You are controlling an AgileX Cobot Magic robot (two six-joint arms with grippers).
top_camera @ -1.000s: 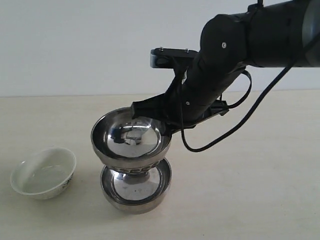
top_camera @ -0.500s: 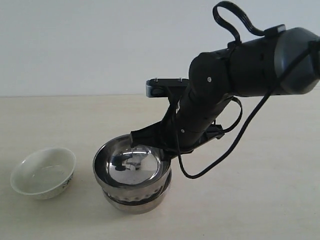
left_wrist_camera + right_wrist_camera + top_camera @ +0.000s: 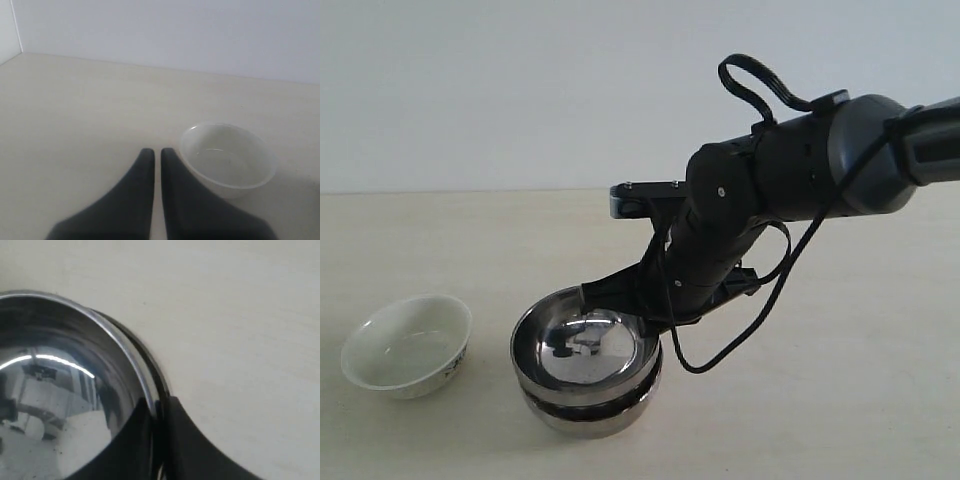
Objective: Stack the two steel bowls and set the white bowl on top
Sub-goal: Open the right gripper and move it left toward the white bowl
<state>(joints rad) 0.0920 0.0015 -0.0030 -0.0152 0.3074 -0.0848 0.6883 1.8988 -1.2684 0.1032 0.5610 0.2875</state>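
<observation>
One steel bowl (image 3: 585,348) sits nested inside the other steel bowl (image 3: 595,408) on the table, near the front centre. My right gripper (image 3: 642,318) is shut on the rim of the upper steel bowl (image 3: 75,390), one finger inside and one outside, at the bowl's right back edge. The white bowl (image 3: 408,345) stands upright on the table to the left of the stack, empty. In the left wrist view my left gripper (image 3: 157,152) is shut with nothing in it, and the white bowl (image 3: 227,160) lies just beyond and beside its fingertips.
The pale wooden table (image 3: 840,400) runs back to a plain white wall. A black cable (image 3: 770,290) loops from the right arm above the table, right of the stack.
The right arm has lowered the held steel bowl from above the other bowl down into it; the two now sit nested. The white bowl has not moved.
</observation>
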